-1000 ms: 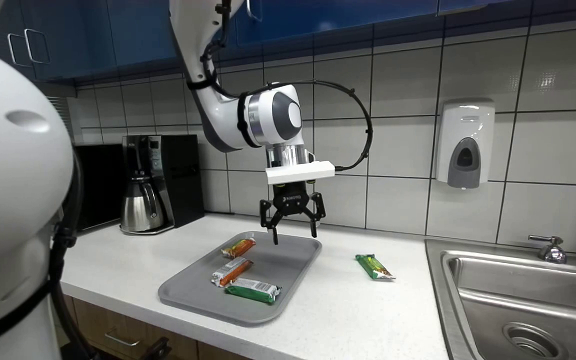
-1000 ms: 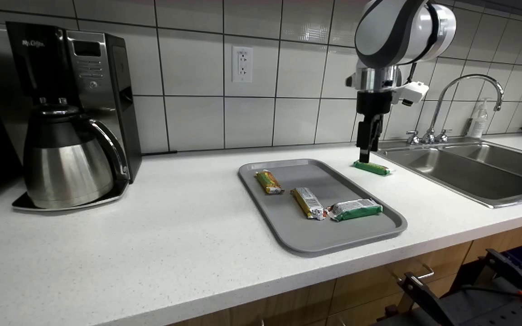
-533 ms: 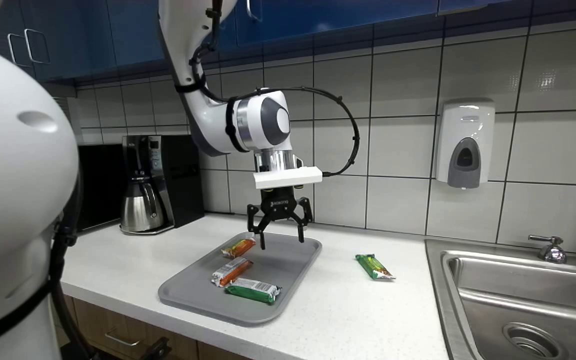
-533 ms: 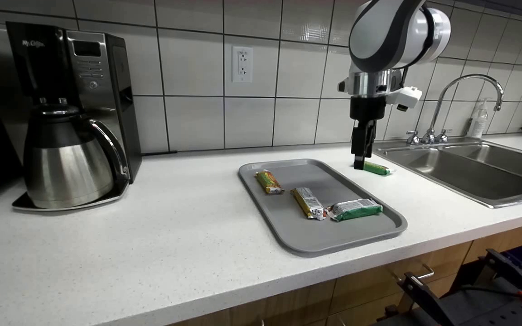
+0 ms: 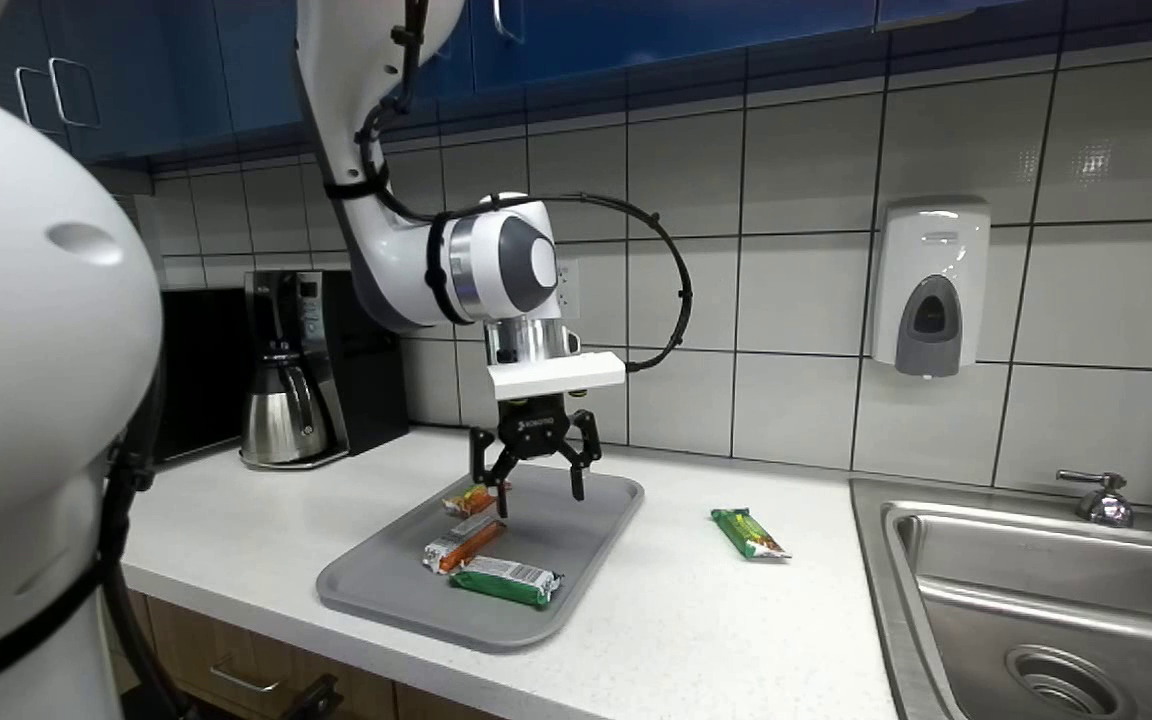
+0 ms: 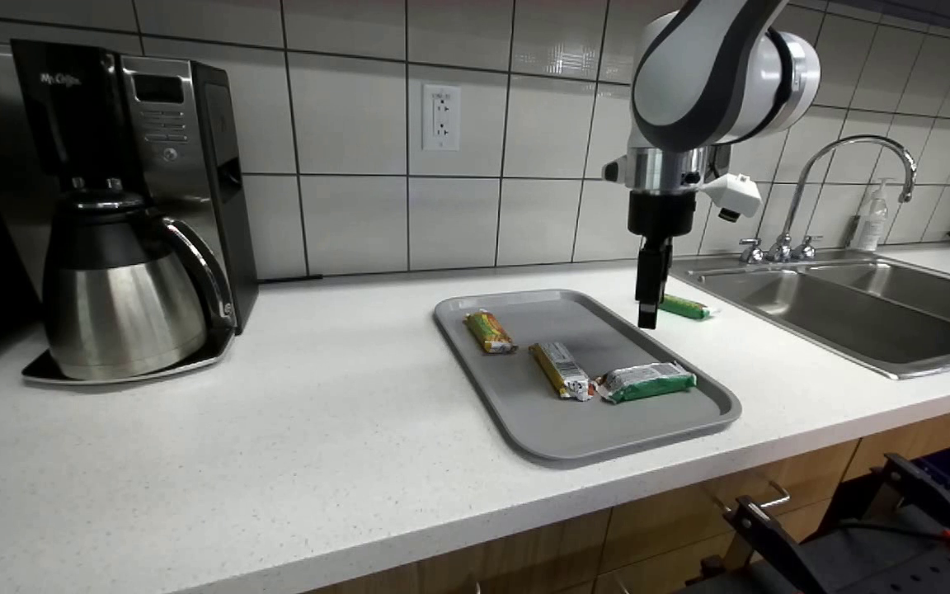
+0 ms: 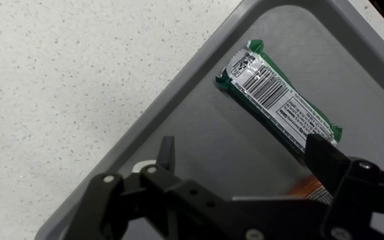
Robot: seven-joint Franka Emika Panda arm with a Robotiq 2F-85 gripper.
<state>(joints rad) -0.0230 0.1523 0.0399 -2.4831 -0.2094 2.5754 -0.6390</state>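
My gripper hangs above the grey tray, its jaws spread wide with nothing held. Wrist view: a green-and-white wrapped bar lies on the tray, partly covered by the right fingertip; whether they touch cannot be judged there. Below it, an orange bar is mostly hidden behind that finger. Both exterior views show that orange-and-white bar beside the green one, and another orange wrapped bar farther back on the tray. Off the tray, a second green bar rests on the counter.
A steel sink with a faucet borders the counter. The coffee maker with its steel carafe stands on the opposite side. Behind runs a tiled wall carrying a soap dispenser; blue cabinets hang overhead.
My gripper has travelled toward the tray bars and sunk lower, moving leftward in both exterior views. Its jaws have stayed wide; the bars and tray have not shifted.
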